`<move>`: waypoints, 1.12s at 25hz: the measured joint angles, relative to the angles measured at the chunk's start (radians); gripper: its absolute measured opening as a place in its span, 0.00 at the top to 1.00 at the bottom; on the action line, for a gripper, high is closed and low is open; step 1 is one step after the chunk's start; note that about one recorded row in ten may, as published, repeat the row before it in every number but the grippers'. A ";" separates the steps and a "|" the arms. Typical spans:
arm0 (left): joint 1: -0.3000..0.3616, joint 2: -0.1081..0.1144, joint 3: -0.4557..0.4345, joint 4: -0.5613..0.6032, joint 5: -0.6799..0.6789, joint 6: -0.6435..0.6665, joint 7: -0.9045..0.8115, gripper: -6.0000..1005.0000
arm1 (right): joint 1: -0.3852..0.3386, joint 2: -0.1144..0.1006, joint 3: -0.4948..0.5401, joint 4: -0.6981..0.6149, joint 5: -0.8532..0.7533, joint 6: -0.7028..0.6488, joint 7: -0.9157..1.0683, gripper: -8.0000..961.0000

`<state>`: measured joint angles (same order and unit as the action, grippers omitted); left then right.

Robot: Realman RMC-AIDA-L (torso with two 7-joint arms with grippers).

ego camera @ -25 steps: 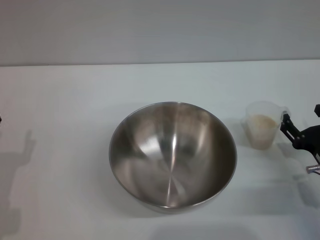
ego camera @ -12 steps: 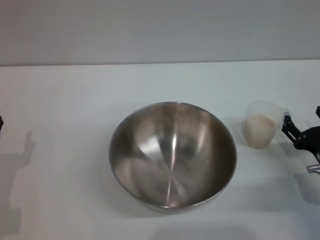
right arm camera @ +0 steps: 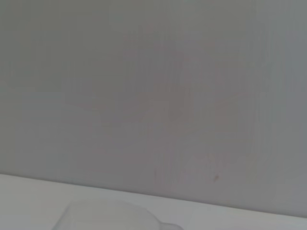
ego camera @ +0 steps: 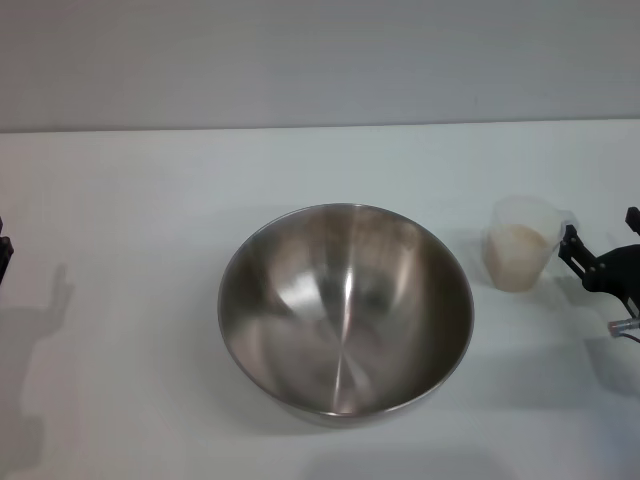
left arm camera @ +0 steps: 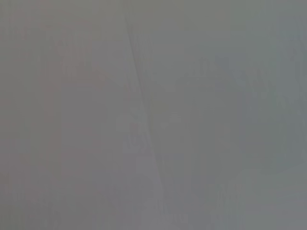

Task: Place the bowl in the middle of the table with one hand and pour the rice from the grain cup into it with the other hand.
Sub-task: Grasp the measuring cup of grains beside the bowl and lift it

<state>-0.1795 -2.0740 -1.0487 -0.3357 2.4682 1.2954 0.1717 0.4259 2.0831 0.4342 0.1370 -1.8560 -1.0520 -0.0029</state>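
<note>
The steel bowl [ego camera: 345, 310] stands upright in the middle of the white table [ego camera: 140, 200], and its inside holds no grains. The clear grain cup [ego camera: 520, 245] stands upright to the bowl's right, with rice [ego camera: 517, 250] filling most of it. Its rim also shows in the right wrist view [right arm camera: 110, 215]. My right gripper [ego camera: 601, 232] is at the table's right edge, just right of the cup. Its fingers stand apart, and the near finger [ego camera: 572, 245] is against the cup's right side. The cup body is not between them. Only a dark sliver of my left gripper [ego camera: 3, 255] shows at the left edge.
The grey back wall [ego camera: 320, 60] runs behind the table's far edge. Bare tabletop lies left of the bowl and between bowl and cup. The left wrist view shows only a plain grey surface.
The cup has shifted slightly left and away from me along with the right gripper's near finger. The left gripper's sliver has edged into view at the left. The bowl has not moved.
</note>
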 joint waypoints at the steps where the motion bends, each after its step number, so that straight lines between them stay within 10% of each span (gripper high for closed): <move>1: 0.000 0.000 0.000 0.000 0.000 -0.001 0.000 0.25 | 0.003 0.000 0.000 -0.001 0.000 0.001 0.000 0.13; 22: -0.006 -0.001 0.023 0.011 -0.004 -0.010 0.000 0.25 | 0.015 0.001 -0.005 0.005 -0.004 0.001 0.000 0.14; 28: -0.006 -0.001 0.024 0.013 -0.005 -0.020 0.000 0.25 | 0.020 0.003 -0.007 0.006 -0.005 0.003 0.000 0.38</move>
<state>-0.1856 -2.0754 -1.0246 -0.3232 2.4633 1.2755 0.1717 0.4457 2.0856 0.4271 0.1427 -1.8614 -1.0488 -0.0031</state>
